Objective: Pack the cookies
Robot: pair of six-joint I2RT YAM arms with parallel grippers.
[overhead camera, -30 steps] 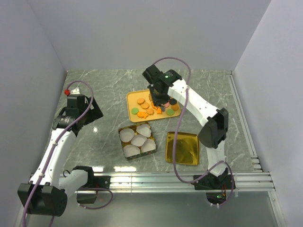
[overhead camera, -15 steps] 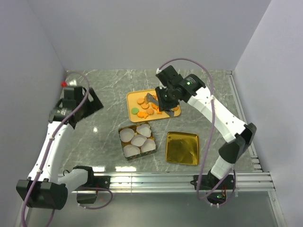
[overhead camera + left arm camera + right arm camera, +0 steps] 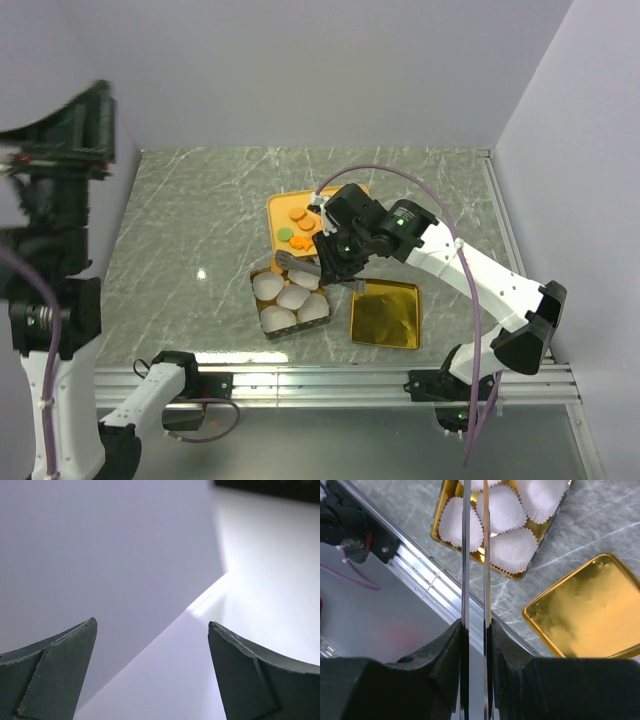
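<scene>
Metal tongs (image 3: 466,555) wrist-side, orange cookies (image 3: 297,214) overhead only

Setting: robotics lab test cell. Evidence: plain pale enclosure walls (image 3: 300,70) around a grey marble-pattern tabletop (image 3: 200,220); aluminium extrusion rail (image 3: 330,378) along the near edge, carrying bolted arm mounts (image 3: 195,383); exposed purple cabling (image 3: 380,168).

We note tray (image 3: 278,208) at table's far centre, cookies (image 3: 297,214) on it. Box (image 3: 539,544) just before tray, paper cups (image 3: 505,510) inside. Lid (image 3: 385,313) right of box. Tongs (image 3: 465,555) above box.
</scene>
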